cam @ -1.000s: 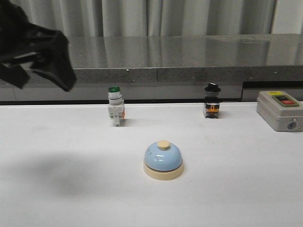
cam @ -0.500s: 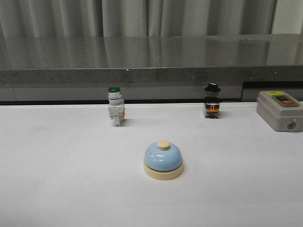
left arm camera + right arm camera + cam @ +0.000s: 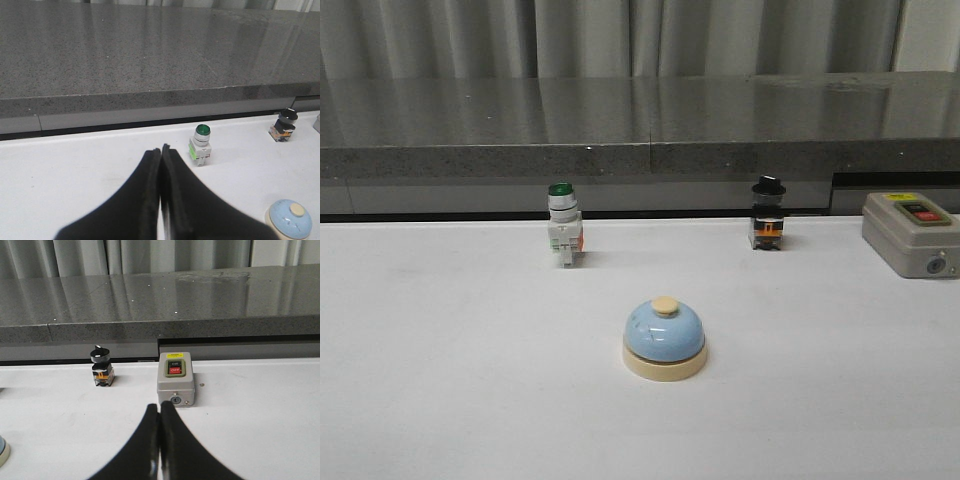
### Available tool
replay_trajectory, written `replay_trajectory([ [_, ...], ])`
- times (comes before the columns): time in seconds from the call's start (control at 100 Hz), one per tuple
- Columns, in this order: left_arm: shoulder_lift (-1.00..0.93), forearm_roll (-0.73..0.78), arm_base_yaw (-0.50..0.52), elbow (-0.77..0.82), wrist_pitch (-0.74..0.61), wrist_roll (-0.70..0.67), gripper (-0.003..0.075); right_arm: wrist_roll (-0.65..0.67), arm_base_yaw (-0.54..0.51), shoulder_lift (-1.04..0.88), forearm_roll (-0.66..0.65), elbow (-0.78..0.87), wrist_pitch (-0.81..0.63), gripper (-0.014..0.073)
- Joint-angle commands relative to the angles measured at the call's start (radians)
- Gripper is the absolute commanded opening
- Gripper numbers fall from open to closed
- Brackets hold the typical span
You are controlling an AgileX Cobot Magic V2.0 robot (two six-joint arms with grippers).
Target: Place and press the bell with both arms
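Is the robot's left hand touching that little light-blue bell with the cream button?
Apart. In the left wrist view, bare white table separates the shut left hand from the bell.

Readable only on the grey switch box (image 3: 175, 378) standing on the white bench (image 3: 250, 410): "ON" on its black upper button and "OFF" on its red lower button (image 3: 174, 370), as seen from the right wrist. Above those, a small yellow label (image 3: 175, 355) with print too fine to make out; in the front view the same box (image 3: 912, 234) too small to read
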Motion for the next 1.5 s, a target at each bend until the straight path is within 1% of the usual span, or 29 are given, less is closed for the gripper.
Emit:
replay_trajectory([
  [0.0,0.000,-0.008,0.003,-0.027,-0.086,-0.010,-0.0021,-0.003,-0.003,-0.018,-0.010,-0.020,-0.080,-0.0064],
  [0.47,0.005,-0.008,0.003,-0.027,-0.086,-0.010,-0.0021,-0.003,-0.003,-0.018,-0.010,-0.020,-0.080,-0.0064],
  [0.64,-0.021,0.088,0.004,-0.005,-0.138,-0.010,-0.0021,-0.003,-0.003,-0.018,-0.010,-0.020,-0.080,-0.0064],
  [0.79,-0.112,0.088,0.028,0.087,-0.147,-0.010,-0.0021,-0.003,-0.003,-0.018,-0.010,-0.020,-0.080,-0.0064],
  [1.04,-0.315,0.088,0.130,0.286,-0.149,-0.010,-0.0021,-0.003,-0.003,-0.018,-0.010,-0.020,-0.080,-0.0064],
  [1.16,-0.434,0.088,0.163,0.377,-0.177,-0.010,-0.0020,-0.003,-0.003,-0.018,-0.010,-0.020,-0.080,-0.0064],
  [1.35,-0.596,0.086,0.221,0.471,-0.198,-0.010,-0.0021,-0.003,-0.003,-0.018,-0.010,-0.020,-0.080,-0.0064],
  [1.49,-0.666,0.086,0.263,0.519,-0.198,-0.010,-0.0021,-0.003,-0.003,-0.018,-0.010,-0.020,-0.080,-0.0064],
])
